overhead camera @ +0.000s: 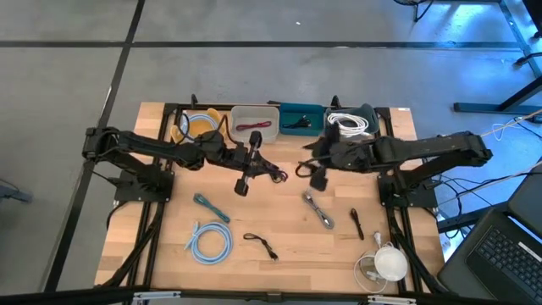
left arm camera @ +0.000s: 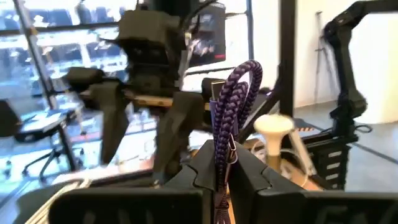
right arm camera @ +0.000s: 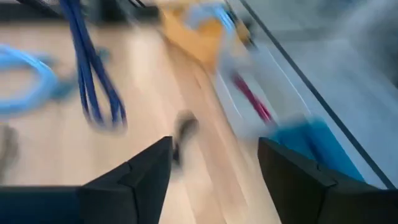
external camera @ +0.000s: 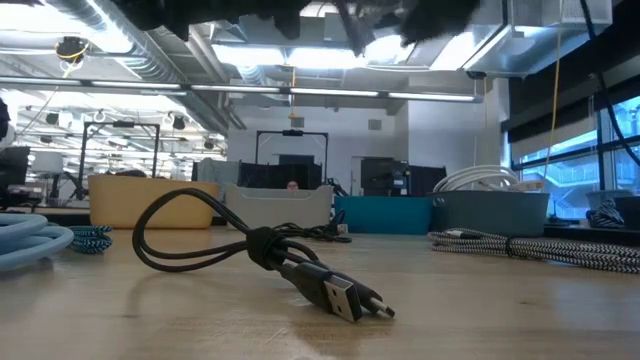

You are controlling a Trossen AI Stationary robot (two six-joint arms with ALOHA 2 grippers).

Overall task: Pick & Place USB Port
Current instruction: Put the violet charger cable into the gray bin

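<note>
**Clerk:** Where clamped, item one: purple braided USB cable point(left arm camera: 233, 106), folded into a loop, pinched between the closed fingers point(left arm camera: 205, 171) of the left hand point(left arm camera: 224, 169). Lifted above the middle of the surface point(overhead camera: 169, 229), just in front of the bins.

**Checker:** Noted. Right hand?

**Clerk:** Right hand point(overhead camera: 318, 174), fingers spread wide, gripping nothing. Raised near the centre, close beside the left hand, apart from the cable.

**Checker:** Bins along the far edge?

**Clerk:** Four in a row. Yellow bin point(overhead camera: 180, 129) with a pale blue cable; white bin point(overhead camera: 254, 110) with a red cable point(overhead camera: 254, 127); teal bin point(overhead camera: 306, 110) with something dark, too small to tell; dark grey bin point(overhead camera: 367, 112) with a coiled white cable point(overhead camera: 349, 124).

**Checker:** Loose on the surface?

**Clerk:** Teal cable point(overhead camera: 211, 207), left of centre. Light blue coil point(overhead camera: 210, 242), nearer the front edge. Black cable point(external camera: 300, 270) with a USB plug, lying front and centre. Grey braided cable point(overhead camera: 318, 209), right of centre. Small black piece point(overhead camera: 356, 224) beside it, kind unclear. White round-topped device with a thin white cable at the front right corner.

**Checker:** Off the surface?

**Clerk:** Laptop point(overhead camera: 508, 241), on the right.
</note>
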